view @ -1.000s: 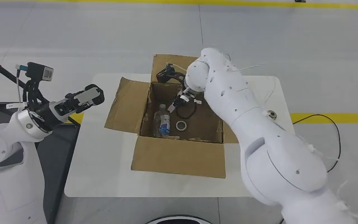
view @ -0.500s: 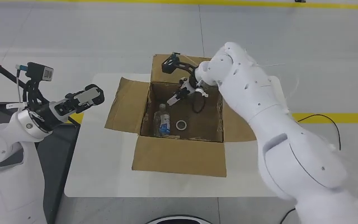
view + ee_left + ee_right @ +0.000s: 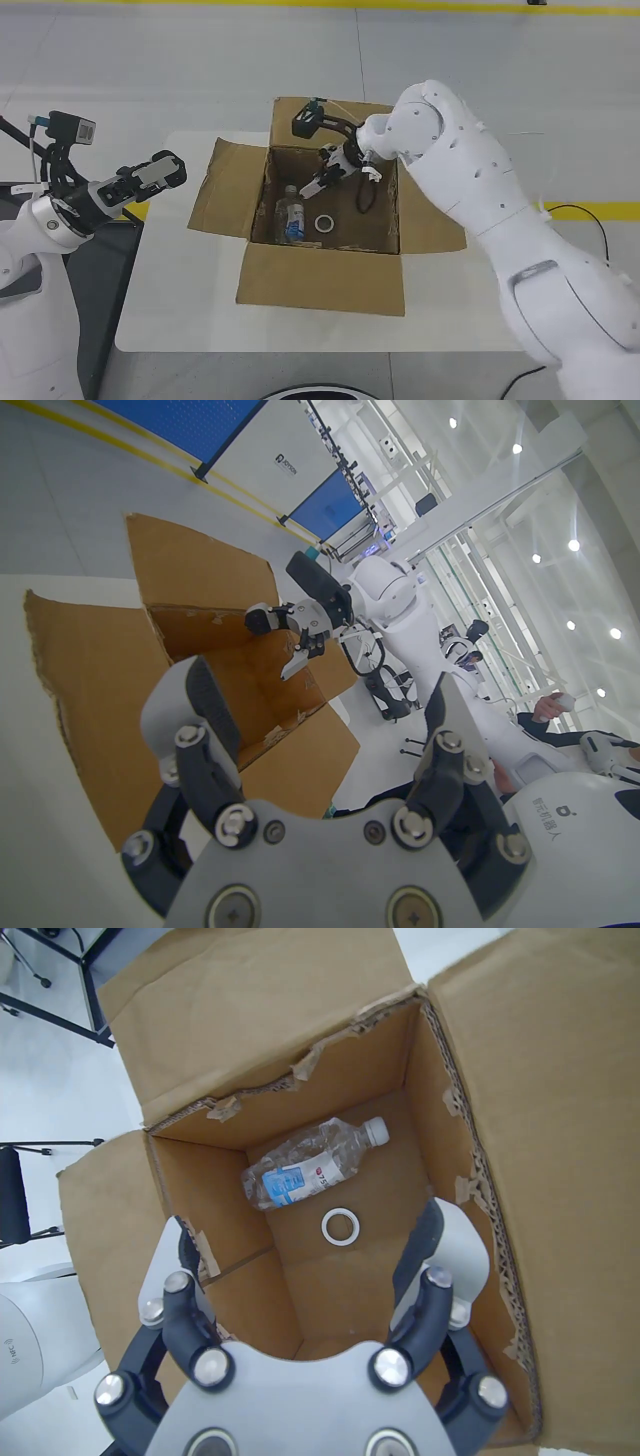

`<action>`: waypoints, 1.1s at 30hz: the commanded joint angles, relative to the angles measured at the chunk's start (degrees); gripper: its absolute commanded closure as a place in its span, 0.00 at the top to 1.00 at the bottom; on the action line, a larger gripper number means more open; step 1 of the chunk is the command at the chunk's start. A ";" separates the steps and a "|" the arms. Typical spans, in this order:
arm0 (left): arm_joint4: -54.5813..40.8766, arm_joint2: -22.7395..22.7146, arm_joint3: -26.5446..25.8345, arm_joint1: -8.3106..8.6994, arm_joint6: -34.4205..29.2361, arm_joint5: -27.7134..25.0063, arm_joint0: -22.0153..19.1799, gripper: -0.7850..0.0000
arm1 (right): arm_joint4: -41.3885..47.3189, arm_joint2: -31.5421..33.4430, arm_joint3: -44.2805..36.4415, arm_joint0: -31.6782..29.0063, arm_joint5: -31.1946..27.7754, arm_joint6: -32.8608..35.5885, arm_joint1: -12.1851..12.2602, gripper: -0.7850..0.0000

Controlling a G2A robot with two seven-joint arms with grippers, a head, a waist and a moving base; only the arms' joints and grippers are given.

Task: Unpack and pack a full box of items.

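An open cardboard box (image 3: 320,275) stands on the white table (image 3: 180,300). On its floor lie a clear plastic bottle (image 3: 290,218) (image 3: 310,1168) with a blue label and a white tape ring (image 3: 324,223) (image 3: 341,1226). My right gripper (image 3: 318,186) (image 3: 310,1233) hangs open above the far part of the box's inside, holding nothing; the left wrist view shows the right gripper (image 3: 295,665) over the box (image 3: 100,700). My left gripper (image 3: 160,172) (image 3: 325,690) is open and empty, held off the table's left edge and facing the box.
All the box flaps (image 3: 222,188) are folded outward, the near flap (image 3: 320,282) sticking out above the table. A dark stand (image 3: 95,290) sits beside the table's left edge. Bare table surface lies left of and in front of the box.
The right arm's elbow and upper links swung to the right while its gripper stayed over the far part of the box. The left arm has not moved.
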 commanded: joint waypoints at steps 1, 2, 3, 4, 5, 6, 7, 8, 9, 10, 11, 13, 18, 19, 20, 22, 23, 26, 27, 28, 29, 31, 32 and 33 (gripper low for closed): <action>0.00 0.00 0.00 0.00 0.00 0.00 0.00 1.00 | 0.01 0.00 -0.01 0.00 0.00 0.00 -0.01 1.00; 0.00 0.00 0.00 0.00 0.00 0.00 0.00 1.00 | 0.01 0.00 -0.01 0.00 0.00 0.00 -0.01 1.00; 0.00 0.00 0.00 0.00 0.00 0.00 0.00 1.00 | 0.01 0.00 -0.01 0.00 0.00 0.00 -0.01 1.00; 0.00 0.00 0.00 0.00 0.00 0.00 0.00 1.00 | 0.01 0.00 -0.01 0.00 0.00 0.00 -0.01 1.00; 0.00 0.00 0.00 0.00 0.00 0.00 0.00 1.00 | 0.01 0.00 -0.01 0.00 0.00 0.00 -0.01 1.00; 0.00 0.00 0.00 0.00 0.00 0.00 0.00 1.00 | 0.01 0.00 -0.01 0.00 0.00 0.00 -0.01 1.00; 0.00 0.00 0.00 0.00 0.00 0.00 0.00 1.00 | 0.01 0.00 -0.01 0.00 0.00 0.00 -0.01 1.00; 0.00 0.00 0.00 0.00 0.00 0.00 0.00 1.00 | 0.01 0.00 -0.01 0.00 0.00 0.00 -0.01 1.00; 0.00 0.00 0.00 0.00 0.00 0.00 0.00 1.00 | 0.01 0.00 -0.01 0.00 0.00 0.00 -0.01 1.00; 0.00 0.00 0.00 0.00 0.00 0.00 0.00 1.00 | 0.10 0.11 -0.20 -0.16 0.03 -0.45 0.01 1.00; 0.00 0.00 0.00 0.00 0.00 0.00 0.00 1.00 | 0.18 0.43 -0.65 -0.45 0.00 -1.23 0.15 1.00; 0.00 0.00 0.00 0.00 0.00 0.00 0.00 1.00 | 0.51 1.85 -1.87 -0.83 -0.71 -1.41 0.96 1.00; 0.00 0.00 0.00 0.00 0.00 0.00 0.00 1.00 | 2.08 6.24 -8.74 -2.79 0.68 0.72 4.31 1.00; 0.00 0.00 0.00 0.00 0.00 0.00 0.00 1.00 | 2.70 7.38 -10.66 -3.59 1.21 1.25 5.22 1.00; 0.00 0.00 0.00 0.00 0.00 0.00 0.00 1.00 | 3.22 8.59 -12.69 -4.46 2.05 2.08 6.19 1.00; 0.00 0.00 0.00 0.00 0.00 0.00 0.00 1.00 | 4.10 11.43 -17.51 -6.53 3.80 3.83 8.35 1.00; 0.00 0.00 0.00 0.00 0.00 0.00 0.00 1.00 | 4.29 13.04 -20.11 -7.77 4.79 4.83 9.53 1.00; 0.00 0.00 0.00 0.00 0.00 0.00 0.00 1.00 | 4.41 18.72 -28.39 -12.34 8.26 8.29 13.31 1.00; 0.00 0.00 0.00 0.00 0.00 0.00 0.00 1.00 | 3.84 20.95 -31.07 -14.06 9.47 9.50 14.60 1.00; 0.00 0.00 0.00 0.00 0.00 0.00 0.00 1.00 | 3.37 23.25 -33.81 -15.91 10.61 10.65 15.86 1.00; 0.00 0.00 0.00 0.00 0.00 0.00 0.00 1.00 | 2.87 25.78 -36.34 -17.81 11.71 11.74 17.08 1.00; 0.00 0.00 0.00 0.00 0.00 0.00 0.00 1.00 | 1.86 30.81 -41.27 -21.70 13.73 13.77 19.35 1.00; 0.00 0.00 0.00 0.00 0.00 0.00 0.00 1.00 | 1.35 33.29 -43.52 -23.62 14.64 14.68 20.38 1.00; 0.00 0.00 0.00 0.00 0.00 0.00 0.00 1.00 | 0.71 35.78 -45.45 -25.49 15.51 15.54 21.36 1.00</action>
